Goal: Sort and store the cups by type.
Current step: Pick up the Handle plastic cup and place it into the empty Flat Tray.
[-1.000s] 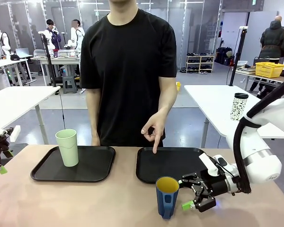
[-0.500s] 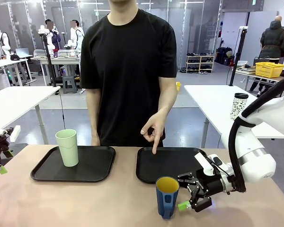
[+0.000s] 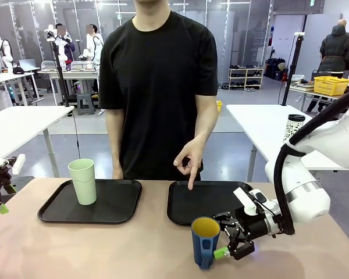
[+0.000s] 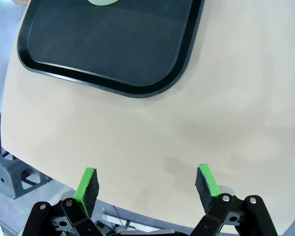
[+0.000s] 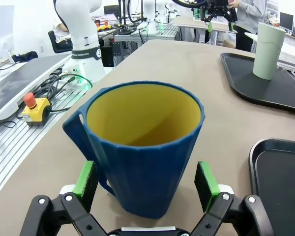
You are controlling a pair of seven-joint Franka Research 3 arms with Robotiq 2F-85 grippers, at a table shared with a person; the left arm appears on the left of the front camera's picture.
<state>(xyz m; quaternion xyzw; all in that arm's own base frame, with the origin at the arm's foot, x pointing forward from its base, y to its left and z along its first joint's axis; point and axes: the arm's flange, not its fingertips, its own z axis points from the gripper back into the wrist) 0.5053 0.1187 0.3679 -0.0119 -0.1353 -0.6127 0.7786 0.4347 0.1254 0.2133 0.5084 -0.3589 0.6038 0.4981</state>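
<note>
Standing upright, two cups, green tumbler on one of two trays, blue mug beside wide-open, empty right end effector

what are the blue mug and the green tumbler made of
Blue mug: probably plastic, matte; its ribbed walls look thin and show no glaze shine, yellow inside. Green tumbler: likely plastic too, pale, matte and smooth, with no handle.
</note>
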